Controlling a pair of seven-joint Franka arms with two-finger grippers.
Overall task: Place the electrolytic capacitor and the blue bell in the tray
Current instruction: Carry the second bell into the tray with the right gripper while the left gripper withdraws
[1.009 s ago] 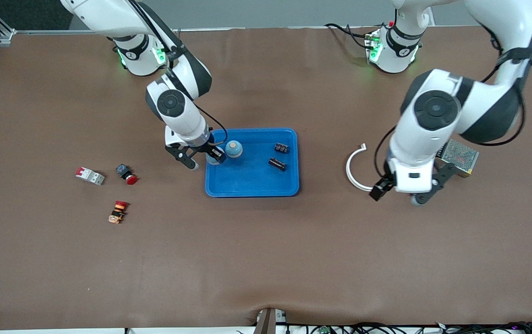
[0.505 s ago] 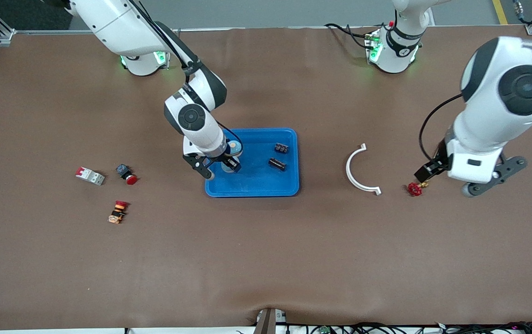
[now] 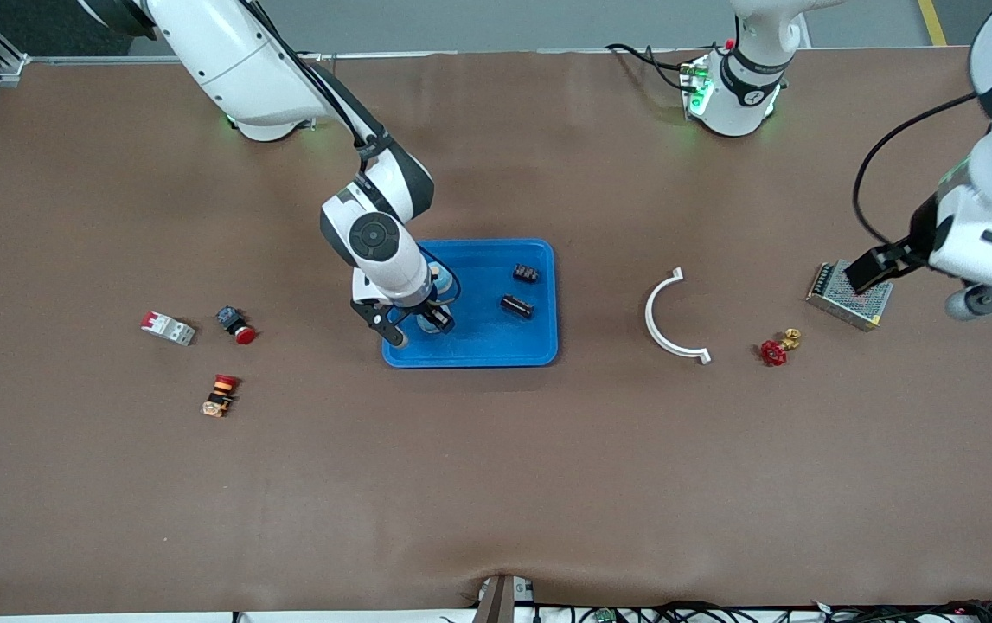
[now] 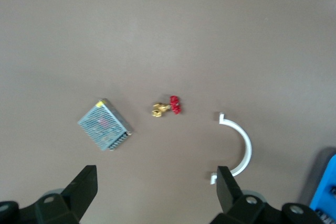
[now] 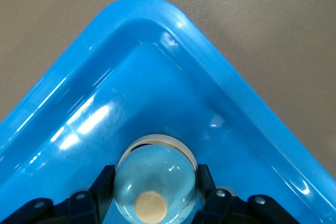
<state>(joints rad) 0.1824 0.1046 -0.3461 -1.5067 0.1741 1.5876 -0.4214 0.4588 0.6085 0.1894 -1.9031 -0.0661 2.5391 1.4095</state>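
Since a second ago I see the right gripper (image 3: 413, 324) has carried the blue bell (image 5: 156, 183) from the tray's (image 3: 539, 346) edge to over its floor, fingers clamped on the dome. Two black capacitors (image 3: 517, 305) lie in the tray. The left gripper (image 3: 919, 281) has swung up over the metal mesh box (image 3: 850, 298), jaws spread and empty, uncovering the red valve (image 3: 774, 350) beside the white curved clip (image 3: 664, 316).

Two capacitors (image 3: 523, 290) lie in the tray (image 3: 539, 353); the clamp (image 3: 667, 316) lies toward the left arm's end.
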